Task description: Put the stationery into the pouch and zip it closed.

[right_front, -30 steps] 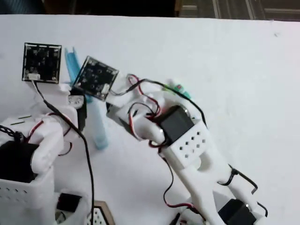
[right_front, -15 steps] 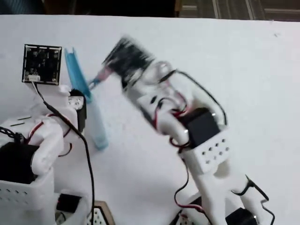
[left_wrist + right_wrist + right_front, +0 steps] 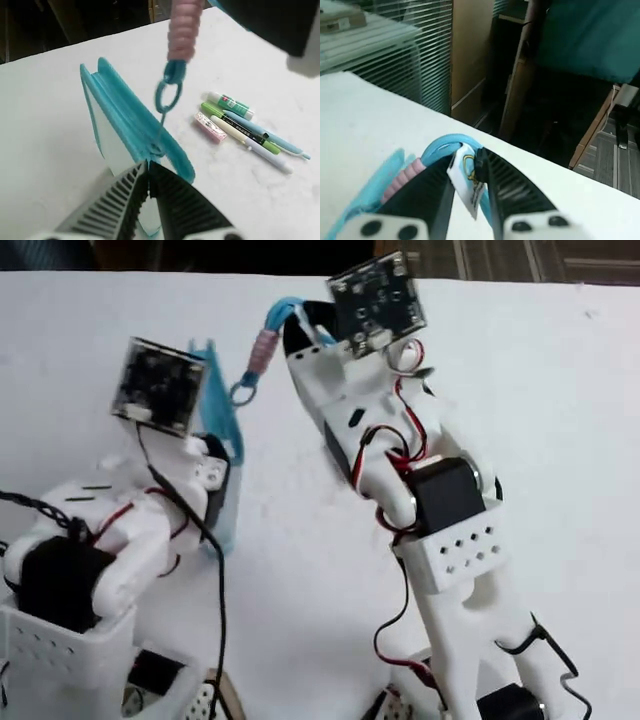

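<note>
Pouch gripped at one end, stationery not yet in
The left gripper [image 3: 148, 166] was clamped shut on the near end of the pouch [image 3: 117, 115], which seemed to stand on edge, its length running straight away from the fingertips. Just ahead of those tips sat the zip slider, joined by a ring [image 3: 167, 95] and strap [image 3: 442, 145] to the right gripper [image 3: 469, 155], pinched shut on the strap's loop, high above the pouch. The stationery [image 3: 240, 129] lay bunched beyond the pouch from the left gripper, roughly parallel to it; the right arm looked nearer. White table [image 3: 520, 390]; dark room, blinds behind
</note>
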